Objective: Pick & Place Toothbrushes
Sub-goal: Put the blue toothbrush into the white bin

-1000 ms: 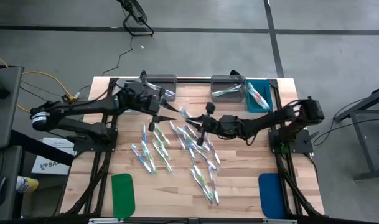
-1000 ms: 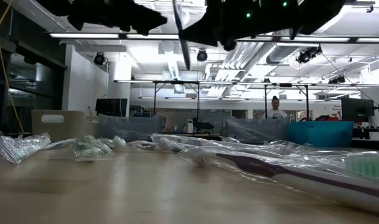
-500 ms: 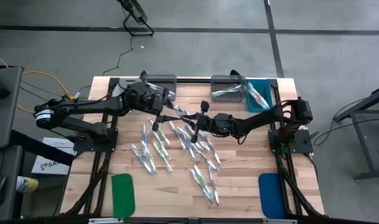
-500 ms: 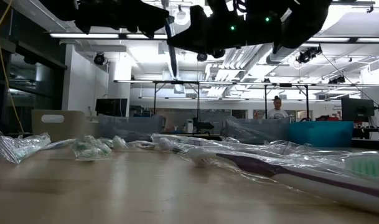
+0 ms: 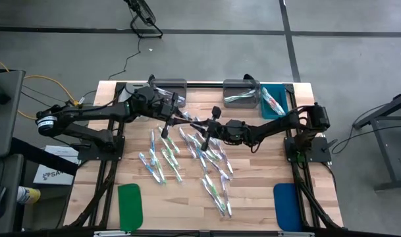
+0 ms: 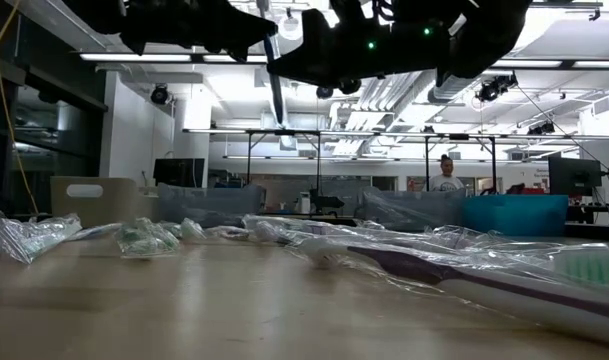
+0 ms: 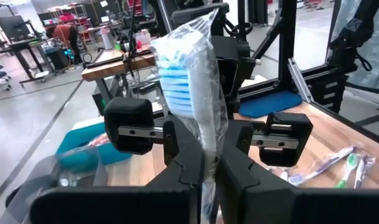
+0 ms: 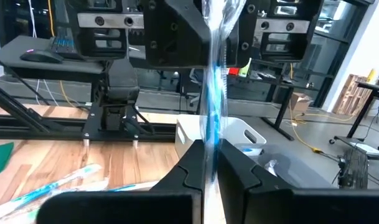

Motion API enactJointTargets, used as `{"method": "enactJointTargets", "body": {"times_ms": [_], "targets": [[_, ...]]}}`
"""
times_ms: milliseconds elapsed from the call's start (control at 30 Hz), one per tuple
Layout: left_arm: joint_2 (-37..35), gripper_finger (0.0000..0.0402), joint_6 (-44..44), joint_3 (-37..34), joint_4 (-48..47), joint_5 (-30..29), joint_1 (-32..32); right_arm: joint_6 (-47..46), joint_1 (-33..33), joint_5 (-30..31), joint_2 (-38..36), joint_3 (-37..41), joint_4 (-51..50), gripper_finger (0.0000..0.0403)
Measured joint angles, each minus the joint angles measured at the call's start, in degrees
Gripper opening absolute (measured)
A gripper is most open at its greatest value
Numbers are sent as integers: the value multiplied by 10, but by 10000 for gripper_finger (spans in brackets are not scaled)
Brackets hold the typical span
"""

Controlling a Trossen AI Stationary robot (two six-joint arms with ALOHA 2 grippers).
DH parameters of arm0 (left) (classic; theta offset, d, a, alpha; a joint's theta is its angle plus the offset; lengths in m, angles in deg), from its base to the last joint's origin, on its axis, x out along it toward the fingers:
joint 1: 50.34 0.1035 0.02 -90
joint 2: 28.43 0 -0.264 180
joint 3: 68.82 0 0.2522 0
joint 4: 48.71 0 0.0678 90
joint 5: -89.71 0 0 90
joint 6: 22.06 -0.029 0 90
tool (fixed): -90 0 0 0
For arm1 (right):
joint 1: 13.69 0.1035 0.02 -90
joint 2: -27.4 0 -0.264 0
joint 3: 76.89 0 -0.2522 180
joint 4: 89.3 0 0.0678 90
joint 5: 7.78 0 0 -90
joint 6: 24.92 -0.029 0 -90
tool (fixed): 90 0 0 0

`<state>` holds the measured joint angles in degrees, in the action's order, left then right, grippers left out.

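Many clear-wrapped toothbrushes point(image 5: 187, 155) lie scattered on the middle of the wooden table point(image 5: 253, 197). One wrapped toothbrush with blue bristles point(image 7: 188, 74) is held in the air between both grippers; it also shows in the high view point(image 5: 190, 120) and the low view point(image 6: 275, 85). My left gripper point(image 5: 172, 116) and my right gripper point(image 5: 210, 125) face each other above the pile, both shut on this toothbrush. My left gripper also shows in its wrist view point(image 7: 208, 160), my right one in its own point(image 8: 209, 158). My left gripper pinches the wrapped toothbrush's shaft below the bristle head point(image 7: 206, 138) between its two fingers. The fingers come level from the table's left and lie across the stick. The toothbrush is lifted clear, nearly upright, head up. My right gripper pinches the same toothbrush's blue shaft point(image 8: 212, 124) between its two fingers. The fingers come level from the table's right and lie across the stick. The toothbrush stands nearly upright, and its lower end point(image 6: 278, 118) hangs below the grippers, clear of the table.
Two grey bins point(image 5: 168, 86) point(image 5: 241, 94) and a teal bin point(image 5: 274, 103) stand along the far edge; the right grey one and the teal one hold toothbrushes. A green pad point(image 5: 130, 204) and a blue pad point(image 5: 286, 205) lie at the near corners. A person point(image 6: 445, 172) stands far behind the table.
My right gripper has moved toward the table's left, up to my left gripper, bringing the toothbrush it already held. My left gripper was open and empty and has just closed on the toothbrush, shifting only slightly. The toothbrushes on the table have not moved.
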<state>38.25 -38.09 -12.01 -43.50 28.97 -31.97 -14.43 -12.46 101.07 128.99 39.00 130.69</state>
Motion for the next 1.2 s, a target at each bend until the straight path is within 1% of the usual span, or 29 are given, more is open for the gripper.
{"method": "enactJointTargets", "body": {"times_ms": [67, 167, 267, 300, 367, 467, 600, 633, 700, 867, 1000, 1100, 1200], "targets": [[0, 15, -4, 0, -5, -1, 0, -8, 5, 10, 0, 0, -2, 39], [-1, 11, -22, 0, -16, -2, 0, -33, 18, 46, -10, 0, -18, 94], [-16, 11, -35, 1, -49, -9, 12, -52, 34, 96, -39, 0, -84, 150], [-25, 11, -45, 4, -80, -18, 18, -62, 40, 116, -53, 0, -118, 166], [-45, 11, -69, 16, -157, -58, 34, -88, 53, 145, -79, 0, -186, 195], [-80, 11, -96, 50, -304, -160, 65, -150, 68, 173, -127, 0, -292, 223], [-105, 11, -95, 100, -472, -309, 109, -246, 79, 172, -182, 0, -419, 236], [-105, 11, -92, 107, -497, -336, 120, -265, 80, 171, -193, 0, -450, 236], [-102, 11, -85, 118, -530, -368, 148, -297, 83, 171, -213, 0, -504, 235], [-71, 11, -50, 121, -576, -384, 249, -347, 78, 172, -257, 0, -613, 234], [-41, 11, -27, 121, -606, -363, 321, -369, 71, 172, -281, 0, -667, 234], [-17, 11, -17, 121, -624, -342, 354, -378, 65, 172, -287, 0, -699, 234], [9, 11, -13, 121, -661, -339, 375, -379, 59, 170, -288, 0, -723, 234]]}}
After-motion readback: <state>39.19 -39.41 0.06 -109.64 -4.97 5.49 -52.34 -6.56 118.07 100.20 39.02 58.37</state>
